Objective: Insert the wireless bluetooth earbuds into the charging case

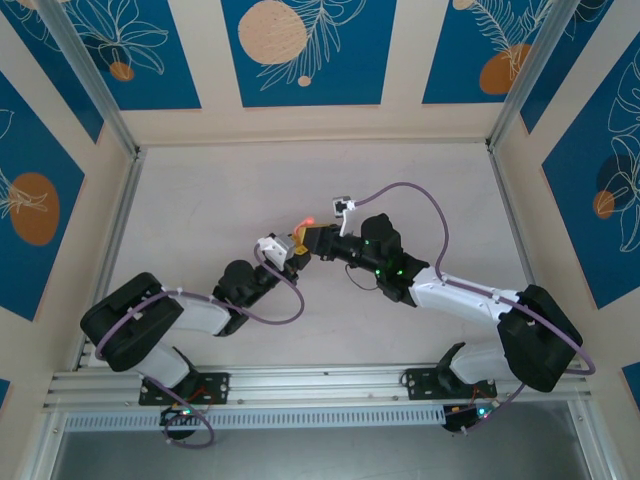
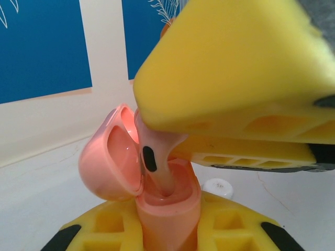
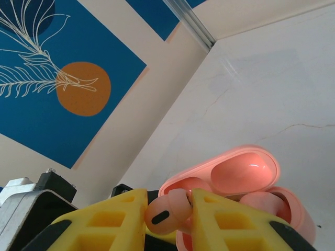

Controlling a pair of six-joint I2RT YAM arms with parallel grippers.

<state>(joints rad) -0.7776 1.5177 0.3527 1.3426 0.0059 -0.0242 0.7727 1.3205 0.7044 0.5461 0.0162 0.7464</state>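
The salmon-pink charging case stands upright with my left gripper shut on its body, its lid hinged open to the left. My right gripper is shut on a pale pink earbud with a black oval mark. In the left wrist view that earbud points stem-down into the case's well, under the right gripper's yellow fingers. A second rounded pink piece lies inside the case. From above, both grippers meet at the case mid-table.
A small white round disc lies on the table just behind the case. The pale table top is bounded by blue-and-cream patterned walls and metal posts; an aluminium rail runs along the near edge.
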